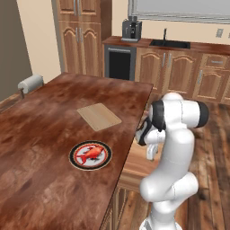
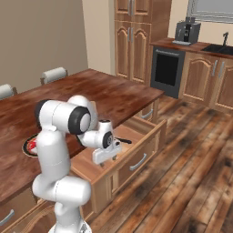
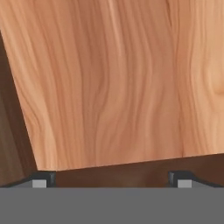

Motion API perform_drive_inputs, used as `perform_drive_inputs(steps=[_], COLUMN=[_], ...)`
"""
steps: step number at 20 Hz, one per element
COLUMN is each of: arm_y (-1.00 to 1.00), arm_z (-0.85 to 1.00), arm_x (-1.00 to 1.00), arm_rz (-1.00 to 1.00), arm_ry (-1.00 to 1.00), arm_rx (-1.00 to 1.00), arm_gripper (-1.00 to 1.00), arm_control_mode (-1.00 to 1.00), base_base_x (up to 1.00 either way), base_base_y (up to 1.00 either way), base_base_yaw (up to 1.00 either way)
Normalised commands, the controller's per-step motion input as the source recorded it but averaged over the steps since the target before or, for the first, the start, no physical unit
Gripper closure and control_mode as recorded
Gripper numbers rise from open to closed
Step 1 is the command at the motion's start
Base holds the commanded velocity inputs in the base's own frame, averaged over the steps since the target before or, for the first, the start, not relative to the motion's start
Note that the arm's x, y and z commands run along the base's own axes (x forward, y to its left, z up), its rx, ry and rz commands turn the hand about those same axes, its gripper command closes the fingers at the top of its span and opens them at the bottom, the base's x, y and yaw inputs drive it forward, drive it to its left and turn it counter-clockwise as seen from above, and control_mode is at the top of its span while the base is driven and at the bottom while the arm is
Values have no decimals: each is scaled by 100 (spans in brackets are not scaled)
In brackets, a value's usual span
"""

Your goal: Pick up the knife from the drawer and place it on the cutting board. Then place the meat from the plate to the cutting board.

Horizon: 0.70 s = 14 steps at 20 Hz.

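I can see the knife [image 2: 122, 140] lying in the open drawer [image 2: 136, 157], near the front wall of the drawer. Only its black handle and a bit of thin blade show past the hand. I think it is light and stiff, so it should lift easily. The blade is thin, flat and smooth, and I think it would slip or twist if I pinched it there. The black handle is thicker, so that is where I want to take hold, across its middle.

My gripper [image 2: 107, 157] hangs over the drawer, just beside the knife, and it points down. In the hand view the two finger tips [image 3: 42, 180] stand far apart with nothing between them, so the hand is wide open and holds nothing. Under them I see the pale wood floor of the drawer and a dark strip at its edge. The arm is bent at the elbow, with the upper part tall above the drawer and the wrist folded down and forward.

The cutting board [image 1: 99, 116] lies on the table [image 1: 40, 134], well back from the drawer. The plate [image 1: 90, 155] sits on the table too, on the near side of the cutting board, and the red meat [image 1: 93, 152] is on the plate.
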Motion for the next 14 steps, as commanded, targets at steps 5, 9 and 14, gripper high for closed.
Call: perform_drive_inputs(steps=[5, 9, 14], arm_y=[-42, -50, -52], arm_z=[-36, -28, -25], arm_x=[-16, -29, -37], arm_rz=[0, 0, 0], arm_ry=[0, 0, 0], arm_rx=[3, 4, 4], arm_gripper=[-100, -100, -100], arm_control_mode=[-100, -100, -100], base_base_x=[0, 0, 0], base_base_y=[0, 0, 0], base_base_yaw=[0, 0, 0])
